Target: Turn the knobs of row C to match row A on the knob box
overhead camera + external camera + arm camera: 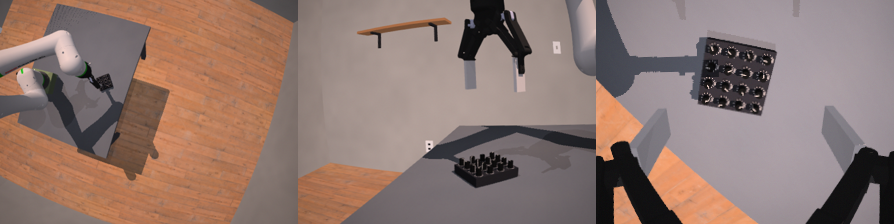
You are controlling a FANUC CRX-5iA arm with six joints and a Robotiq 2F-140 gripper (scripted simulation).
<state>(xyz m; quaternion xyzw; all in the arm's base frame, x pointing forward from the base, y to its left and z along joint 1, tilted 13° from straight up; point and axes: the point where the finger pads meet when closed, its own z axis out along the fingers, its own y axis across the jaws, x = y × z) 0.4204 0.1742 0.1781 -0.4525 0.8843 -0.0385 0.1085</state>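
The black knob box (104, 82) (486, 169) (736, 75) stands on its feet on the grey table (87, 122) (443, 197), near the table's right edge in the overhead view. It carries four rows of small black knobs; their white lines are too small to read. My gripper (495, 84) (745, 120) hangs high above the box with its fingers wide open and nothing between them. In the overhead view the gripper (94, 82) is just left of the box.
The white arm (35, 55) reaches in from the left over the table. The table edge (393, 180) drops off to the wooden floor (203, 116) left of the box. A wall shelf (403, 26) hangs far behind.
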